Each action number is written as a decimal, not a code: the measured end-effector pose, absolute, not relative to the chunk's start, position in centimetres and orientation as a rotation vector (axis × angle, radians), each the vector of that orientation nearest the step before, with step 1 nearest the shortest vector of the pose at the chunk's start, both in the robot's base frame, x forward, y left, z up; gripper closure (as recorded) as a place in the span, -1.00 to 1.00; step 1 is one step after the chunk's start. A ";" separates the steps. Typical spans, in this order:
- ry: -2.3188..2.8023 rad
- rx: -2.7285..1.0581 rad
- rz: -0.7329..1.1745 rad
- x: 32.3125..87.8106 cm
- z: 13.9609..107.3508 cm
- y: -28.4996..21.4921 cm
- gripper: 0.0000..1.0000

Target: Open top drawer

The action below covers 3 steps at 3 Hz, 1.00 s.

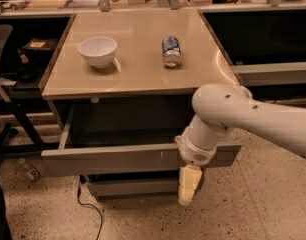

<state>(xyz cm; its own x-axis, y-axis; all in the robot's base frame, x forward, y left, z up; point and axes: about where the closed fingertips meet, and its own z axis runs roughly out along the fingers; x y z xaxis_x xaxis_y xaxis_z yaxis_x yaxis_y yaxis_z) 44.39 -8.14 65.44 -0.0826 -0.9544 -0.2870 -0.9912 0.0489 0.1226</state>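
The top drawer (118, 159) stands pulled well out from under the tan surface (138, 76), its grey front facing the camera. The gripper (188, 190) hangs just before the drawer's right end, pointing down, fingers wide open, holding nothing. Above sit a white bowl (97, 51) and a can (171, 51) lying on its side.
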 end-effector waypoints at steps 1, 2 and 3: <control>2.206 -1.997 0.483 40.1 67.6 -10.8 -1.00; 2.207 -1.997 0.483 40.1 67.6 -10.8 -1.00; 2.221 -2.034 0.496 39.0 66.8 -10.8 -1.00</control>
